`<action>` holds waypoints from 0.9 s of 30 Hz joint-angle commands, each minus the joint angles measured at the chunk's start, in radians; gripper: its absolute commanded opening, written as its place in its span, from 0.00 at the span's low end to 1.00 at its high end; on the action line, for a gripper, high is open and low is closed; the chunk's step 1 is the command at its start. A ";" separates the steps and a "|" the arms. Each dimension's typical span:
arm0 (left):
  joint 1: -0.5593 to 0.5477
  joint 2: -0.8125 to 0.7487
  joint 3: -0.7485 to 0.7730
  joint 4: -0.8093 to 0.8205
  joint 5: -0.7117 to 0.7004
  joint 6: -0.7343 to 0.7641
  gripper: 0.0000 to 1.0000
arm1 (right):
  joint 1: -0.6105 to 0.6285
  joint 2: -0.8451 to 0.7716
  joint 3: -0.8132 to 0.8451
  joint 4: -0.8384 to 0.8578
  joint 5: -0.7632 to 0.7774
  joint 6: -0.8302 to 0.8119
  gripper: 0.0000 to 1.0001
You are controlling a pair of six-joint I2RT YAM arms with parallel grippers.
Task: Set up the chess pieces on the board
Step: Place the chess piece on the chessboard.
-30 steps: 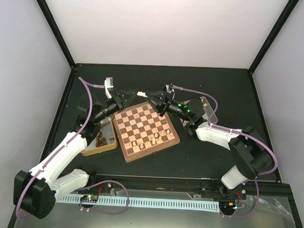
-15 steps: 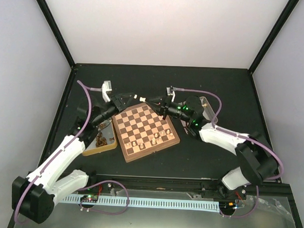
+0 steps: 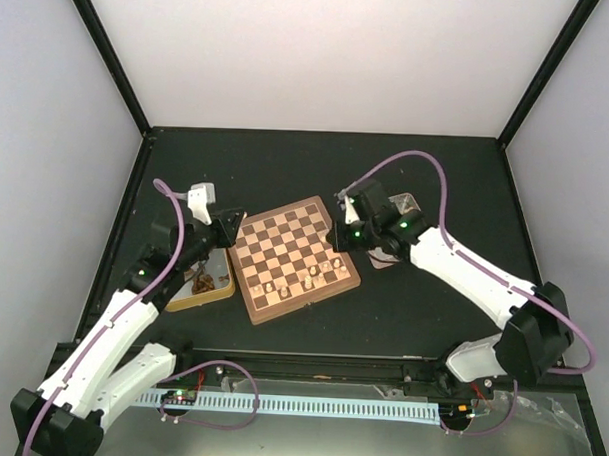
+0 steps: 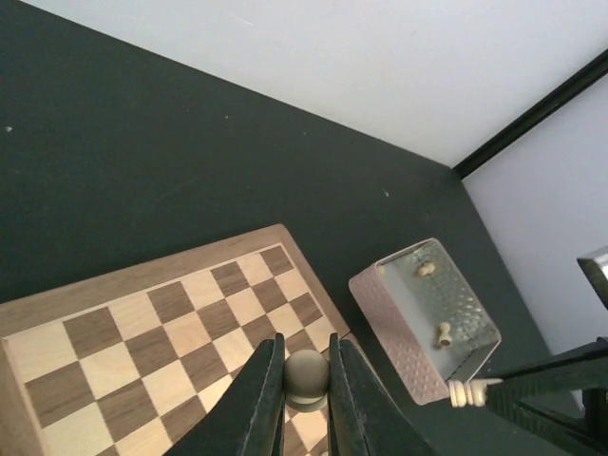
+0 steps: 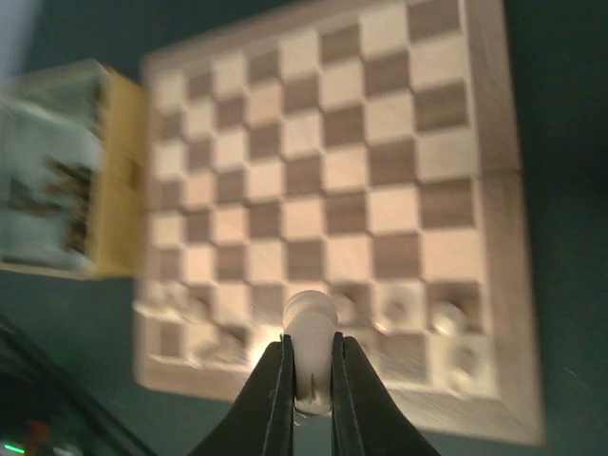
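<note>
From the bottom of the top view, both arms stretch up toward the board (image 3: 295,258), which lies turned at an angle on the black table (image 3: 317,168) at mid-frame. Several chess pieces (image 3: 311,279) stand on its lower rows. Just beside its left edge, a yellow tray (image 3: 207,297) holds dark pieces. The left jaws, at the board's upper-left edge, are pinched shut on a round-headed pawn (image 4: 307,372). The right jaws, above the board's right corner, are clamped on a second pale piece (image 5: 310,328). Farther back, toward the upper right, a pink-walled metal tray (image 4: 394,328) holds two spare pale pieces (image 4: 443,333).
</note>
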 commanded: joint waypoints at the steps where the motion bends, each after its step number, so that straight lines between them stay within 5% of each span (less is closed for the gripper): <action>1: 0.006 -0.019 0.031 -0.048 -0.025 0.102 0.01 | 0.071 0.076 0.081 -0.395 0.242 -0.257 0.01; 27: 0.006 -0.026 0.013 -0.011 -0.006 0.112 0.02 | 0.173 0.359 0.173 -0.369 0.291 -0.290 0.03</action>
